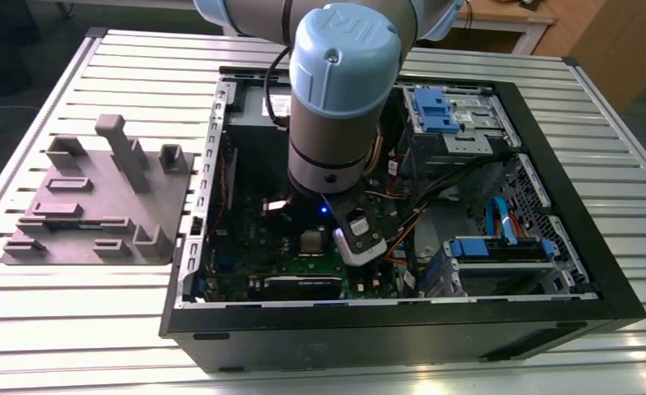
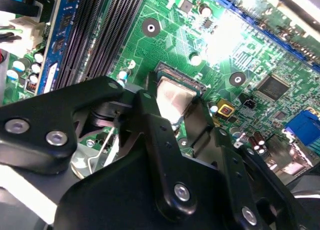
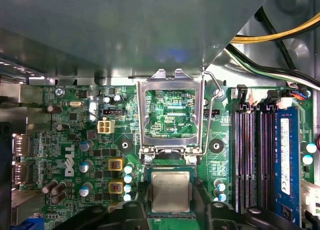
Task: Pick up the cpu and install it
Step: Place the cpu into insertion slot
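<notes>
Cpu (image 3: 171,191) lies flat, lid up, on motherboard (image 3: 75,140); cannot tell gripper's (image 2: 174,106) hold.

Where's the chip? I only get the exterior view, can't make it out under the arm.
Observer: Both wrist views show the chip silver side up, at the socket on the green board.
Operator: Socket frame shut?
Observer: No. In the first wrist view the metal frame stands flipped open, board visible through its window.
Operator: Lever?
Observer: The lever is released, raised beside the frame, on the side toward the memory slots.
</notes>
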`<act>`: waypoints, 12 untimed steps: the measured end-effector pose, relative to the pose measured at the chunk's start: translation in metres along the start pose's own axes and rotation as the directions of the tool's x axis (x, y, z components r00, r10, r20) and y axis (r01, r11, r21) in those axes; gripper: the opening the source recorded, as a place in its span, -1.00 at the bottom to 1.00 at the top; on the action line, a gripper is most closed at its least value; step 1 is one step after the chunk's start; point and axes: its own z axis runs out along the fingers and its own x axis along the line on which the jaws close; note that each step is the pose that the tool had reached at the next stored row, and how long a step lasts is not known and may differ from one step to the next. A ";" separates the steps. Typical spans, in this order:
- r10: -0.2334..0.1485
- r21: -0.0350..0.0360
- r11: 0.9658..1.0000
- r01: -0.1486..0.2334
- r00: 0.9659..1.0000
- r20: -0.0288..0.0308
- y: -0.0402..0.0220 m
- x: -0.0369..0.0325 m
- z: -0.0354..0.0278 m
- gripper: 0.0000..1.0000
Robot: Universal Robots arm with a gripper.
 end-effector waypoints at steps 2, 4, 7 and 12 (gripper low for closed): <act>0.000 0.000 1.000 0.000 1.000 0.000 0.0000 0.0000 0.0000 -0.13; 0.000 -0.001 1.000 0.000 1.000 0.000 -0.0001 -0.0001 -0.0006 -0.13; -0.002 0.000 1.000 0.002 1.000 0.000 -0.0013 0.0007 -0.0013 -0.13; -0.007 0.000 1.000 0.007 1.000 0.000 -0.0024 0.0015 -0.0011 -0.13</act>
